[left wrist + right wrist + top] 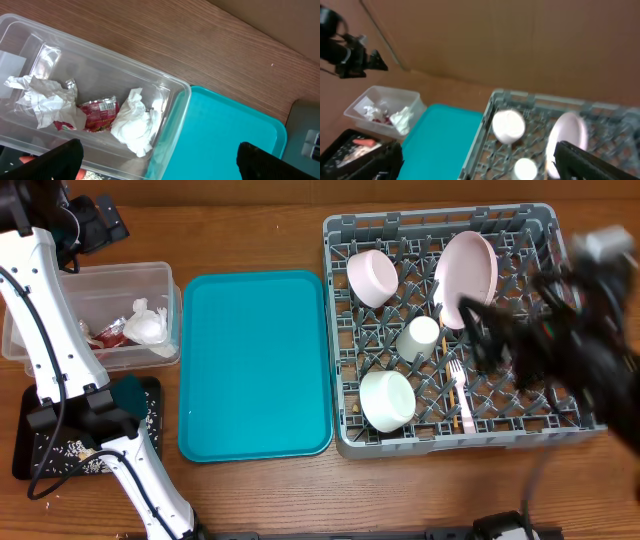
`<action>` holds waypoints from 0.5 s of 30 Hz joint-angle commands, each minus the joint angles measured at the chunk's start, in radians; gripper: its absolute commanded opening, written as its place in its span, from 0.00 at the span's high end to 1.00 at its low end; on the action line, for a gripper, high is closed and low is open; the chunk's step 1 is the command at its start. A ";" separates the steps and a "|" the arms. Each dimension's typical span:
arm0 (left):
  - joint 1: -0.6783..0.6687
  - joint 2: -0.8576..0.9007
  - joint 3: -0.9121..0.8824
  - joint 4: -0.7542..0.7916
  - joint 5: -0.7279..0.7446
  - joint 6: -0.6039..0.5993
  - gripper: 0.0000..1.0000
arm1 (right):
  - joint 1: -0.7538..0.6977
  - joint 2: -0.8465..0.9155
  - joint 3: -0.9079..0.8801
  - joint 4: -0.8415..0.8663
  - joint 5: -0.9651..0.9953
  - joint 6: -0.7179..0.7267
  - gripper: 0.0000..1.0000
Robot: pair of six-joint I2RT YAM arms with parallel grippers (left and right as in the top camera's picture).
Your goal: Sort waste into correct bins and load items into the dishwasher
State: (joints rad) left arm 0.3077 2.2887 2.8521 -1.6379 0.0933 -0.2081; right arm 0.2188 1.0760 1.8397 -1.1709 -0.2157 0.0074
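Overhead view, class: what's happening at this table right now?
A tidy-up looks nearly finished. The grey dish rack already holds the pink plate, two bowls, the small cup and the white fork. Crumpled napkins and a red foil packet lie in the clear tub; food scraps lie in the black tray. The left pincer hangs open near the tub, the right pincer open over the rack; neither holds anything.

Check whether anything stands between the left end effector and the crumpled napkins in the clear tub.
Nothing visible does. The left end effector is open and apart from the clear tub, which has no lid on it. The crumpled napkins and the red packet beside them lie uncovered inside.
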 commanded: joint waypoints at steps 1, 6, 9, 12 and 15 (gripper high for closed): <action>0.000 -0.021 -0.002 0.000 0.008 -0.009 0.00 | -0.030 -0.138 -0.169 0.075 0.039 -0.080 0.00; 0.000 -0.021 -0.002 0.000 0.008 -0.009 0.00 | -0.093 -0.404 -0.534 0.320 0.039 -0.080 0.00; 0.000 -0.021 -0.002 0.000 0.008 -0.009 0.00 | -0.126 -0.552 -0.747 0.453 0.039 -0.080 0.00; 0.000 -0.021 -0.002 0.000 0.008 -0.009 0.00 | -0.160 -0.705 -0.958 0.589 0.023 -0.080 0.00; 0.000 -0.021 -0.002 0.000 0.008 -0.009 0.00 | -0.180 -0.828 -1.145 0.736 0.006 -0.079 0.00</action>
State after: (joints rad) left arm 0.3077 2.2887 2.8521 -1.6379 0.0937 -0.2081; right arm 0.0593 0.3542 0.8410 -0.5354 -0.1955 -0.0643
